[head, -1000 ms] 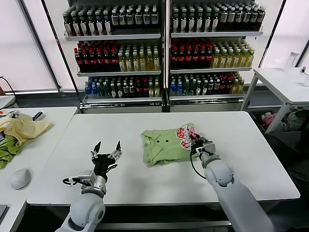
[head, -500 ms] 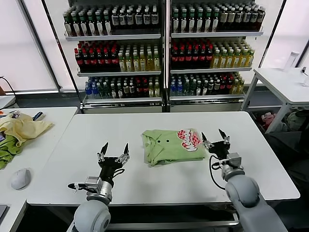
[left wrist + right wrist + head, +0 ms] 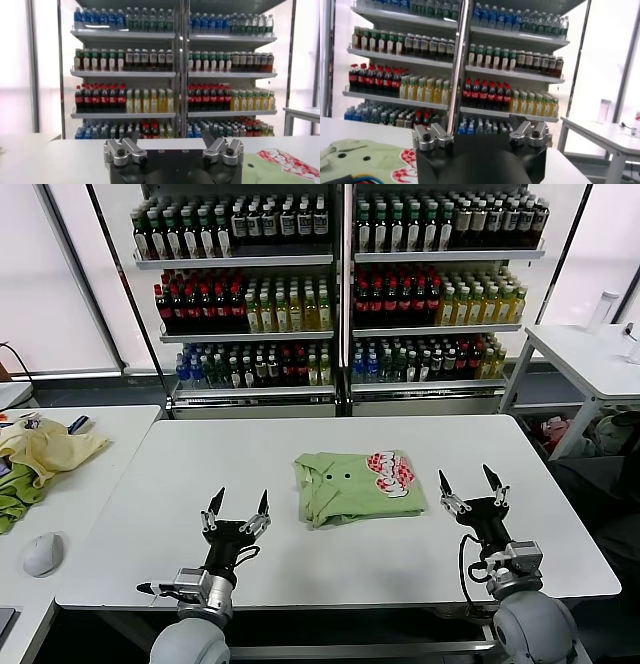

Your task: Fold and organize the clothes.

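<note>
Two glass-fronted shelving units (image 3: 340,284) stood side by side behind the scene, each with four visible rows of bottled drinks. In front of them lay one white worktop (image 3: 200,474), with a second worktop (image 3: 110,424) just beside it on the robot's left and a third table (image 3: 585,349) farther off at the right.

One light green shirt (image 3: 345,489) lay folded flat on the main worktop, a little right of its middle, nearer the right arm than the left. Its long axis ran left to right across the robot's view; the small collar with two dark buttons sat toward the left end, and the red-and-white motif lay at the far right corner (the same print shows at the edge of both wrist views). Nothing rested on the shirt or blocked the way to it.

On the side worktop sat one pale yellow garment (image 3: 45,446), one darker green cloth (image 3: 15,494) beside it, and one pale rounded object (image 3: 42,554) near the front edge.

The left end effector (image 3: 237,512) hovered over bare worktop left of the shirt, fingers spread wide and gripping nothing. The right end effector (image 3: 472,489) stood right of the shirt, clear of the cloth, its fingers likewise wide apart and empty.
</note>
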Tool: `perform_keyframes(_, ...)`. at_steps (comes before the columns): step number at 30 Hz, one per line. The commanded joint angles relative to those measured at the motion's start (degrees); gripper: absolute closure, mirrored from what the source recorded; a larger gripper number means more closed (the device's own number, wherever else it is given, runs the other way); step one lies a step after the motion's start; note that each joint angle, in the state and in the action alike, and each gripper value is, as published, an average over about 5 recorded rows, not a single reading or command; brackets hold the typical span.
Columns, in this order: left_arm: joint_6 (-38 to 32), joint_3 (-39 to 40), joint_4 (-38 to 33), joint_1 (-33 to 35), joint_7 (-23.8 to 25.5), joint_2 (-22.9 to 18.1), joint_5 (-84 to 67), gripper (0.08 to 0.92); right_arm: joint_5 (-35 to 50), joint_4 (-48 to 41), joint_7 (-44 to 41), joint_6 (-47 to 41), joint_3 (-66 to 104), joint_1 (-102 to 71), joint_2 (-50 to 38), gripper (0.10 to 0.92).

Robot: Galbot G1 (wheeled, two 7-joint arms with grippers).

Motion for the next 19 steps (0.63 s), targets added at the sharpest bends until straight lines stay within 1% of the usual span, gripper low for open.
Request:
perform_keyframes(1,-0.3,-1.8,-2.6,3.8,0.1,-0.3,1.4,0.177,-1.4,4.5,1.3,0.7,1.3,-4.5,0.6,0.203)
perform_keyframes(19,-0.1,-4.9,-5.1,6.8,0.9,0.3,1.4,0.177,-3.0,3.3,3.6,1.1,-1.9,-1.4,1.6,0.203)
